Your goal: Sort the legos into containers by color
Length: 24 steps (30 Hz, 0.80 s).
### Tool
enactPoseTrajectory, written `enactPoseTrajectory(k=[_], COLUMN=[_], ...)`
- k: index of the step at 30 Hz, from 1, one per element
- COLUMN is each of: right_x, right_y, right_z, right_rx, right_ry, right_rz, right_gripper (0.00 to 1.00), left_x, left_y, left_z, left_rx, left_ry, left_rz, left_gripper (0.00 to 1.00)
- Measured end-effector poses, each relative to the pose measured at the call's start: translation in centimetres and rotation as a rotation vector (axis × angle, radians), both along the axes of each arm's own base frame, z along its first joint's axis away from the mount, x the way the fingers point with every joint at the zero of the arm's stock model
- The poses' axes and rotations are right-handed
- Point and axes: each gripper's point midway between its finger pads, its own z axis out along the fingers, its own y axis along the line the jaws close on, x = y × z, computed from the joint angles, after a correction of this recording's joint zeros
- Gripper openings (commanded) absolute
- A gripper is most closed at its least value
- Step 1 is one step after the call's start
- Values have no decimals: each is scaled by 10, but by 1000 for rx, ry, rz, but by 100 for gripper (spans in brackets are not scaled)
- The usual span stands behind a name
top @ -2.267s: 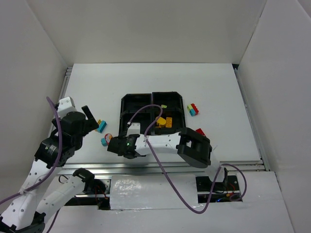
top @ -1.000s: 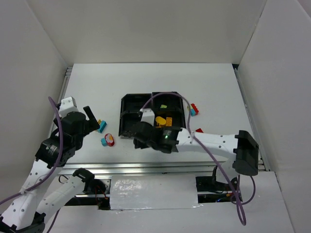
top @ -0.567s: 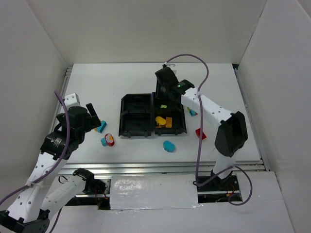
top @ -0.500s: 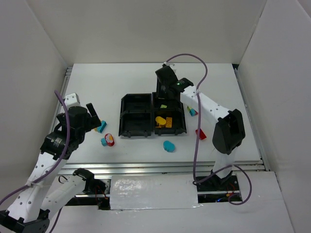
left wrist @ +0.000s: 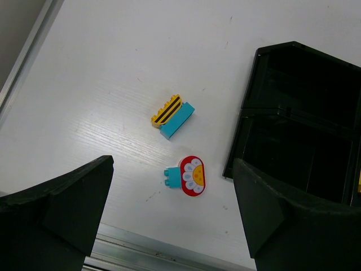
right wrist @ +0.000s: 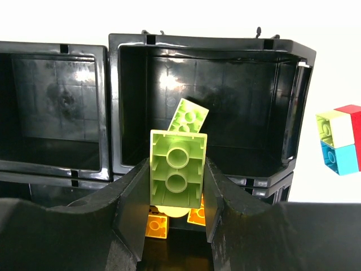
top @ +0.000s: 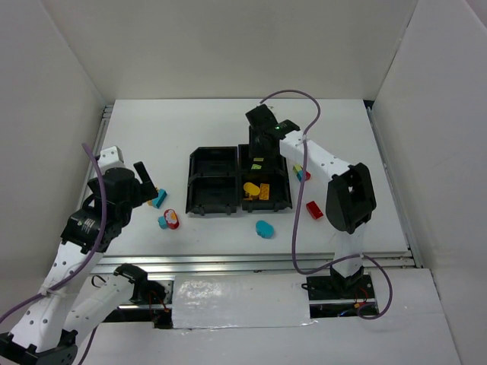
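The black tray (top: 238, 179) sat mid-table with 4 compartments. The far-right one (right wrist: 248, 101) held 1 lime brick (right wrist: 189, 117), tilted on its floor. The near-right one (top: 275, 199) held yellow-orange bricks (top: 256, 189); in the right wrist view they showed just under the fingers.

The right gripper (right wrist: 177, 189) hung over the far-right compartment, jaws clamped narrowly on a 2nd lime brick (right wrist: 177, 169), 1 finger on each long side, hollow underside facing the camera. That held brick sat above the wall between the 2 right compartments; whether it touched the loose lime brick could not be told.

The left gripper (left wrist: 172, 162) was up over the table (top: 342, 137) left of the tray, jaws spread wide with nothing between them. Below it lay a cyan brick with a yellow-and-black striped piece (left wrist: 172, 116), and nearer the tray a red rounded piece with a white flower (left wrist: 193, 176), joined to a small cyan brick.

A rounded cyan brick (top: 264, 228) lay just off the tray's near edge. A red brick (top: 313, 210) lay near its right corner. A small red, lime and cyan stack (right wrist: 339, 139) sat just beside the right wall.
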Motion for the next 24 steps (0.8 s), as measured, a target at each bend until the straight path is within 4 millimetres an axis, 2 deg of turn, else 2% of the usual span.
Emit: enactPoseTrajectory(k=[24], right_x=[4], right_y=[-11], right_z=[2], right_rx=[22], right_ry=[12], right_rz=[-9], right_gripper=[1], left_x=[-3], left_y=[-1], left_z=[-3], left_rx=[-6], left_ry=[-1], left_rz=[-12], left_gripper=[99])
